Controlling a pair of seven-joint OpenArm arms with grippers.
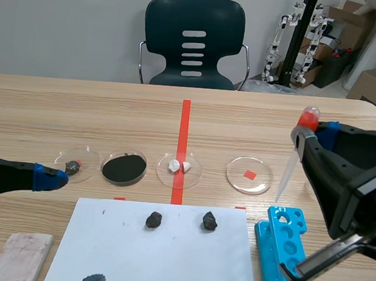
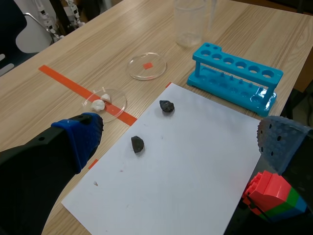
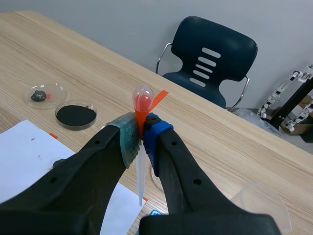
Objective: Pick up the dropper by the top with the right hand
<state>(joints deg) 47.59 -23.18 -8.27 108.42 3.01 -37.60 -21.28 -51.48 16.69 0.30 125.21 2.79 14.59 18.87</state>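
A clear plastic dropper (image 1: 291, 167) hangs almost upright at the right of the scene view. Its rounded bulb is tinted red and its thin stem slants down toward the lower left. The right gripper (image 1: 308, 133) is clamped on it just beneath the bulb, with one grey-green pad and one blue pad pressing the neck from either side (the right wrist view shows this plainly, the bulb standing above the fingers and the stem dropping away between them). Holding it at the top appears meant to leave the stem free and the tip pointing down, as the task asks.

The tip hovers just above the far end of a blue test-tube rack (image 1: 286, 252) at the lower right. It looks clear of the rack, though contact cannot be ruled out. Just left of the dropper sits a petri dish with a red square (image 1: 259, 182). At the lower centre a white sheet of paper (image 1: 172, 263) carries two dark stones (image 1: 154, 220).

At the left edge the left gripper (image 1: 53, 178) sits well above the table. In its own wrist view its fingers are spread wide with nothing between them, well apart from the dropper.
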